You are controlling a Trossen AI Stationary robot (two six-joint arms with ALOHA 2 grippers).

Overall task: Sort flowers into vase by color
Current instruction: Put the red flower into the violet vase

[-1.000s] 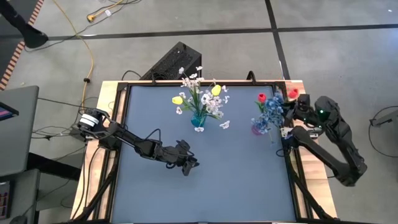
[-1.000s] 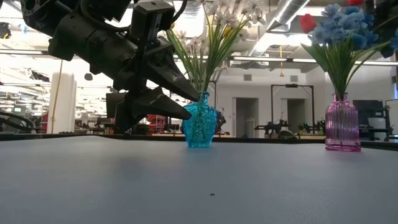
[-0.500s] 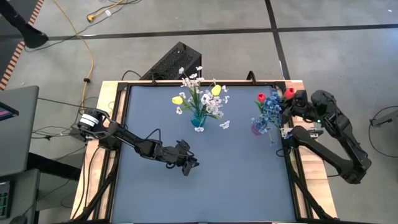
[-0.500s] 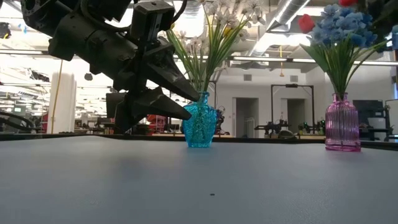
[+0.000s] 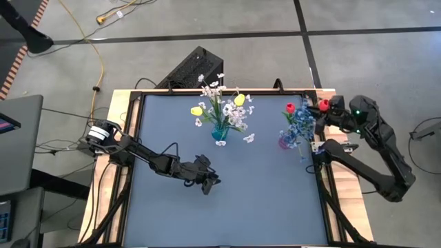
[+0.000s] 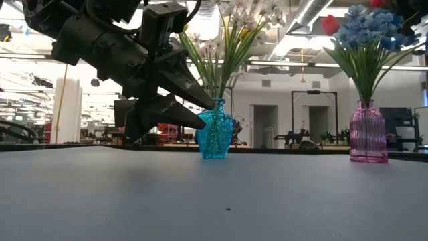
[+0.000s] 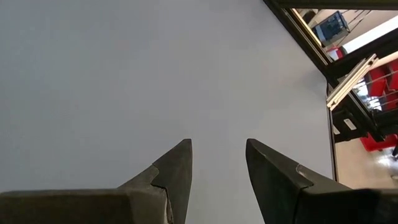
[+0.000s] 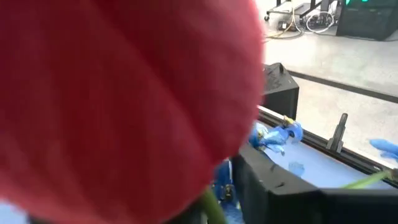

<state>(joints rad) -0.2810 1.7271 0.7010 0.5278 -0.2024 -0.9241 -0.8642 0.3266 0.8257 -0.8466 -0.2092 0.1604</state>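
Note:
A blue vase holds white sprays and yellow buds and stands at the table's far middle. To its right, a pink vase holds blue sprays and a red bud. A second red flower's bud hangs right in front of my right gripper, high above the table's far right corner. That bud fills the right wrist view, its green stem running down out of the picture. My left gripper stands open over the table's left middle, with nothing in it.
One white blossom of the blue vase's sprays hangs over the grey tabletop between the two vases. A black box sits beyond the far edge. A dark frame rail runs along the table's right side.
My right arm has risen and drawn slightly toward the table's right edge. The red bud beside its gripper stays at about the same place over the far right corner.

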